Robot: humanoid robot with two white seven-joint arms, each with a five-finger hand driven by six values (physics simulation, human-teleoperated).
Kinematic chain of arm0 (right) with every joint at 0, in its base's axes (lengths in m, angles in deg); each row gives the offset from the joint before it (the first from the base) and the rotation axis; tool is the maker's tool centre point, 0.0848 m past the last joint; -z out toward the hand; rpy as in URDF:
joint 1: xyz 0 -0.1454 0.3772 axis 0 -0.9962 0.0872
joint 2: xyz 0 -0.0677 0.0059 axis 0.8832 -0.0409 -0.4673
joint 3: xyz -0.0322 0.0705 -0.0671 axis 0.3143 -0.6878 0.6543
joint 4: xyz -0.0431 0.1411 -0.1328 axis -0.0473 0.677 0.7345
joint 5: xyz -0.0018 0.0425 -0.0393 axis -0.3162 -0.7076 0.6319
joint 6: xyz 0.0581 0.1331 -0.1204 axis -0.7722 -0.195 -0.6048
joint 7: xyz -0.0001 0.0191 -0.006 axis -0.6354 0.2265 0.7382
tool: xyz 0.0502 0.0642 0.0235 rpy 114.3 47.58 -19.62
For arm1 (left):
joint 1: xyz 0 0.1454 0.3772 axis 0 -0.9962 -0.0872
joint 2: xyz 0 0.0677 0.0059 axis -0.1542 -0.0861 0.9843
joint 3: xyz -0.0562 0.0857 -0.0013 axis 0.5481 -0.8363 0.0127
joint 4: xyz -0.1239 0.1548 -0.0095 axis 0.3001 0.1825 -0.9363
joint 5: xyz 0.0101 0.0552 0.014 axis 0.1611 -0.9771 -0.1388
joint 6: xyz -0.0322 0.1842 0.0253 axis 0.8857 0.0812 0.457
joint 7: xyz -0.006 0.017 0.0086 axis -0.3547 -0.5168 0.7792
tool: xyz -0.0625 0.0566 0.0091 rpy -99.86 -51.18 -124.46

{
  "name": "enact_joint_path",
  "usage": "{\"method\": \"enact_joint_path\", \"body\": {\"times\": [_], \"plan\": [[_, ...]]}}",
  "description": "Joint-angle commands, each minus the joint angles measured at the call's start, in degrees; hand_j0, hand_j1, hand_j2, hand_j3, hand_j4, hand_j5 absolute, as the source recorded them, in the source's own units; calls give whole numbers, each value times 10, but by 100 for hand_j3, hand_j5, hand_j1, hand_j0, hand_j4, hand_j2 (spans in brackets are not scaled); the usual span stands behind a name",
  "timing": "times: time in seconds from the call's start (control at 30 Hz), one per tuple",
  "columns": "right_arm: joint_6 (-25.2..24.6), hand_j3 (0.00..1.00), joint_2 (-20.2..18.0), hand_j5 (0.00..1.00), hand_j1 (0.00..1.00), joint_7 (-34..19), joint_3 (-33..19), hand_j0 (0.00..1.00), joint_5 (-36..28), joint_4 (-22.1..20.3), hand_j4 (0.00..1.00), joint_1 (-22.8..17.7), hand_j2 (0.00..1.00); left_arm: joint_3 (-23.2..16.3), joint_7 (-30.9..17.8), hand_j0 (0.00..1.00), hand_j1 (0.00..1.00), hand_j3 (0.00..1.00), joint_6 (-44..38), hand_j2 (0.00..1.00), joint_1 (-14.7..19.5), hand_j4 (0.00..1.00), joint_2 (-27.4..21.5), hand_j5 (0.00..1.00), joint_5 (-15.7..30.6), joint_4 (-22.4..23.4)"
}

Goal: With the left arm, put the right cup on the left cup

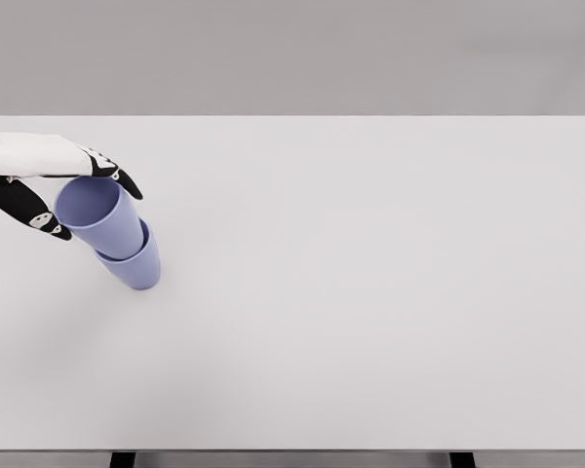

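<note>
My left robot hand is coming in from the left edge of the head view, over the far-left part of the white surface. Its fingers are wrapping the far side of the upper cup's rim, while the thumb is pressing on the near-left side, so I am pinching this cup between them. The upper cup, a lilac tumbler with its mouth open toward the camera, is sitting partly inside the lower cup of the same colour. Only the lower cup's rim and lower wall are showing beneath it. Both cups are appearing tilted, mouths leaning up and to the left; the lower cup is resting on the surface. My white forearm is showing only at the left border.
</note>
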Motion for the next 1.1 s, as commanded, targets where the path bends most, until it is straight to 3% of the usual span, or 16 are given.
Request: {"method": "enact_joint_path", "body": {"times": [0.0, 0.37, 0.43, 0.57, 0.7, 0.83, 1.07], "plan": [[0, 100, 0, 100, 100, 0, 0, 100, 0, 0, 100, 0, 100, 1, 0, 84, 84, 84, -1, 84, 0, 84, 0, 84, 2, 0], [0, 100, 0, 100, 100, 0, 0, 100, 0, 0, 100, 0, 100, 2, 0, 88, 88, 88, -1, 88, 0, 88, -1, 88, 0, 0], [0, 100, 0, 100, 100, 0, 0, 100, 0, 0, 100, 0, 100, 2, 0, 95, 95, 95, 0, 95, 0, 95, -2, 95, 0, -1], [0, 100, 0, 100, 100, 0, 0, 100, 0, 0, 100, 0, 100, 3, 0, 100, 100, 100, 2, 100, 1, 100, -3, 100, -2, -1], [0, 100, 0, 100, 100, 0, 0, 100, 0, 0, 100, 0, 100, 14, 0, 100, 100, 100, 7, 100, 7, 100, -4, 100, -1, -3], [0, 100, 0, 100, 100, 0, 0, 100, 0, 0, 100, 0, 100, 51, 0, 100, 100, 100, 8, 100, 5, 100, -4, 100, 0, -4], [0, 100, 0, 100, 100, 0, 0, 100, 0, 0, 100, 0, 100, 53, 0, 100, 100, 100, 0, 100, 1, 100, -4, 100, 0, -3]]}}
